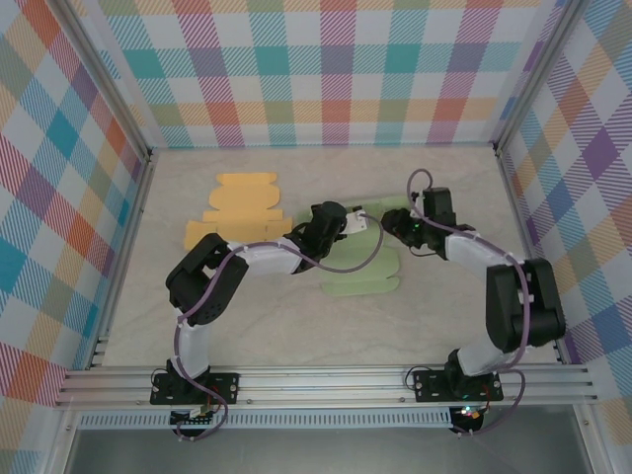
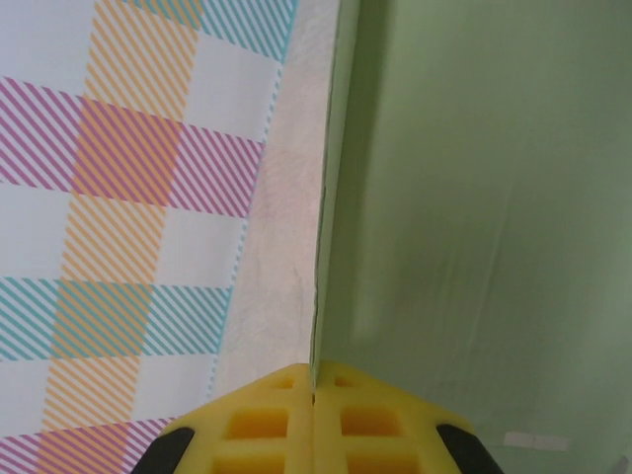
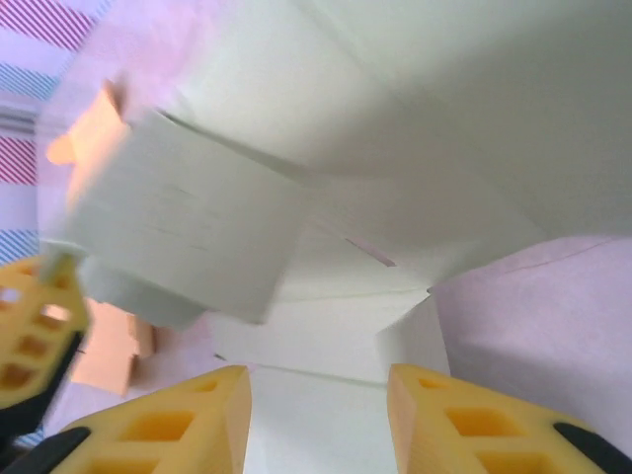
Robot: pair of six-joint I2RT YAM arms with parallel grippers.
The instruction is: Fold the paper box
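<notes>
Mid-frame on the counter (image 1: 276,331) lies the pale green paper box (image 1: 360,275). The left claw (image 2: 313,400) is clenched on its raised panel edge. The right claw (image 3: 316,385) stands released, straddling a flap.

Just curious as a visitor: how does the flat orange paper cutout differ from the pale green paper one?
The orange paper cutout lies flat, off to one side; the pale green paper cutout has a panel raised. The left gripper is shut on the green one's edge; nothing touches the orange one. Both are shaped paper sheets on the table.
</notes>
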